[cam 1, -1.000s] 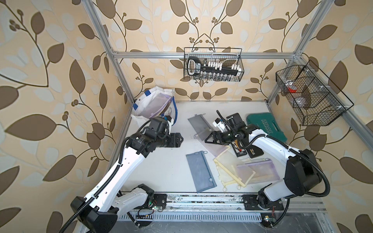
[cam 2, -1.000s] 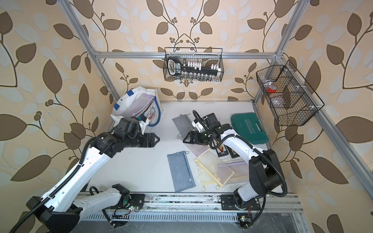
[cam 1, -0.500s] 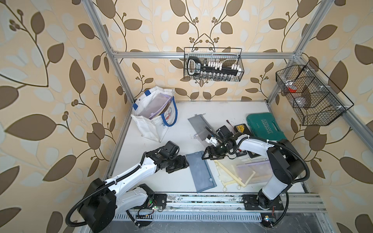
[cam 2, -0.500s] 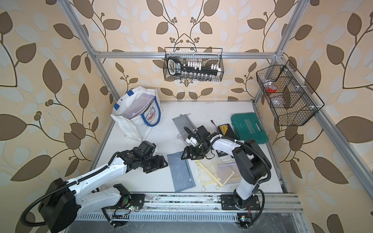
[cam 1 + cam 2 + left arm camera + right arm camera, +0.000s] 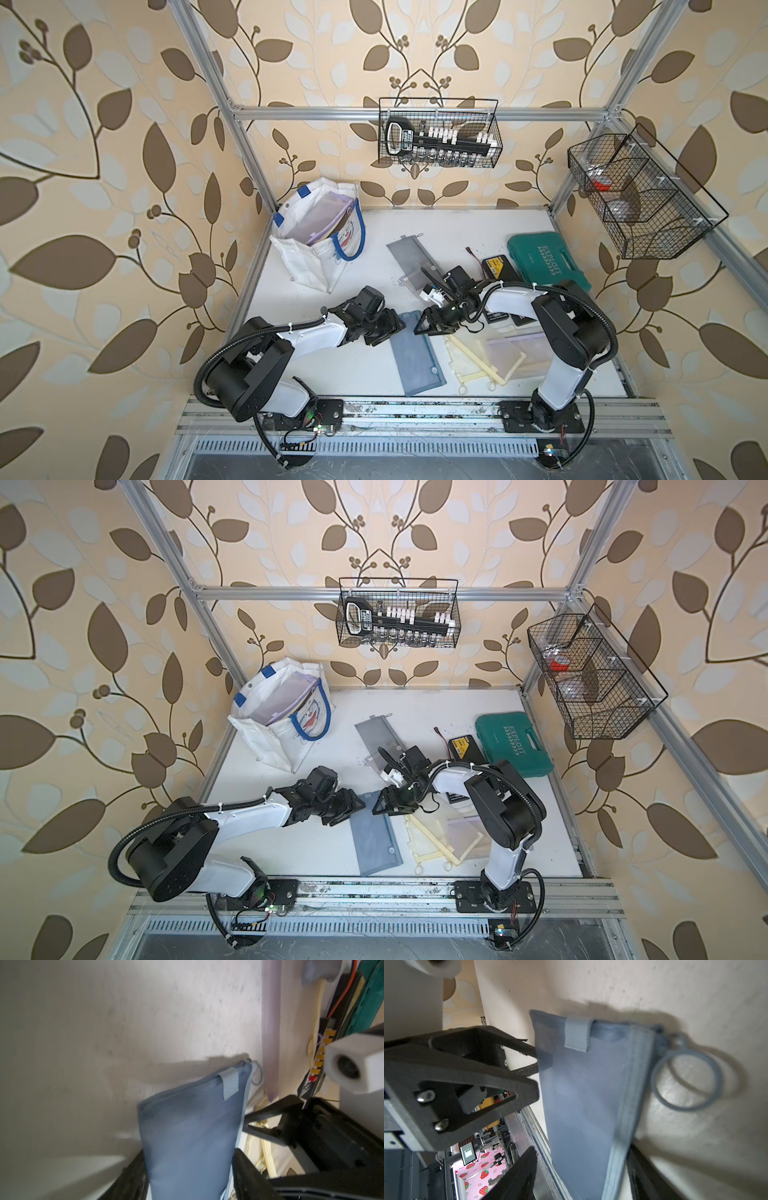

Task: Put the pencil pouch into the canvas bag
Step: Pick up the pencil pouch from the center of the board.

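The pencil pouch (image 5: 417, 357), flat blue-grey mesh with a ring pull, lies near the table's front in both top views (image 5: 374, 841). Its far end sits between my two grippers. My left gripper (image 5: 397, 326) comes in from the left; in the left wrist view its open jaws (image 5: 187, 1178) stand on either side of the pouch (image 5: 193, 1126), right at its edges. My right gripper (image 5: 419, 328) comes in from the right, open (image 5: 581, 1178), with a gap beside the pouch (image 5: 587, 1095). The canvas bag (image 5: 316, 257) stands open at the back left, with a purple folder inside.
A grey pouch (image 5: 409, 257) lies mid-table. A teal tool case (image 5: 546, 262) and a black-and-yellow battery (image 5: 498, 268) are at the right. Cream mesh zip pouches and a clear purple pouch (image 5: 511, 353) lie beside the right arm. Wire baskets (image 5: 440, 133) hang on the walls.
The left arm swung from the bag down to the pouch's far end. The right gripper moved back toward the robot to the same end. Both sets of jaws have narrowed.
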`<state>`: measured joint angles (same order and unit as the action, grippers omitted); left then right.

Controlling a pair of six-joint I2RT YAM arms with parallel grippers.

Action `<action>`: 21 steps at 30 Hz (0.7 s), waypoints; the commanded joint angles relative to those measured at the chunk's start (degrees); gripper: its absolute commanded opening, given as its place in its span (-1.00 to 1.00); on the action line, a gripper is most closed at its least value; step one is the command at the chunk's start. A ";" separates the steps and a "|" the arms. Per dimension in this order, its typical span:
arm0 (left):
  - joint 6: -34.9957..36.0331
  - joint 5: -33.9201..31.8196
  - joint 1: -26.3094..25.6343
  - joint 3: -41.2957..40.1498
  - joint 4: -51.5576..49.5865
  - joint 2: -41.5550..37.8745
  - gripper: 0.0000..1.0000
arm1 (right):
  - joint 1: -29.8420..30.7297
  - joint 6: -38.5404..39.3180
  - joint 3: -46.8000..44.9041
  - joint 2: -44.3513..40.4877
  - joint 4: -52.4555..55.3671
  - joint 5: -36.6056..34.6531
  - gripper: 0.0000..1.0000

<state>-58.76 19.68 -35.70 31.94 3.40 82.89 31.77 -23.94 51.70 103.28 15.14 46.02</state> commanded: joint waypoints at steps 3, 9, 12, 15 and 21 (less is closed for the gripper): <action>-5.32 -0.51 -0.99 -0.89 5.89 4.04 0.01 | 0.32 -1.11 -1.21 0.15 -3.80 2.65 0.16; -4.54 -0.60 -1.13 -0.48 5.26 1.01 -0.53 | 0.14 -1.19 -0.19 -2.96 -4.21 3.37 -0.27; -2.73 -1.53 -1.13 0.38 2.36 -3.40 -0.84 | -0.12 -1.46 0.37 -5.52 -4.44 3.65 -0.47; 1.12 -3.06 -1.12 3.31 -4.31 -8.27 -1.00 | -1.34 -1.15 2.47 -8.20 -2.60 4.40 -0.47; 16.46 -10.80 -1.13 18.72 -30.01 -16.26 -1.00 | -4.88 1.80 10.81 -14.26 7.12 0.83 0.11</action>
<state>-52.60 14.24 -36.42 43.00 -12.58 70.30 28.14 -24.58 57.93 92.36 17.02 48.27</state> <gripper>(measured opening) 0.046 0.514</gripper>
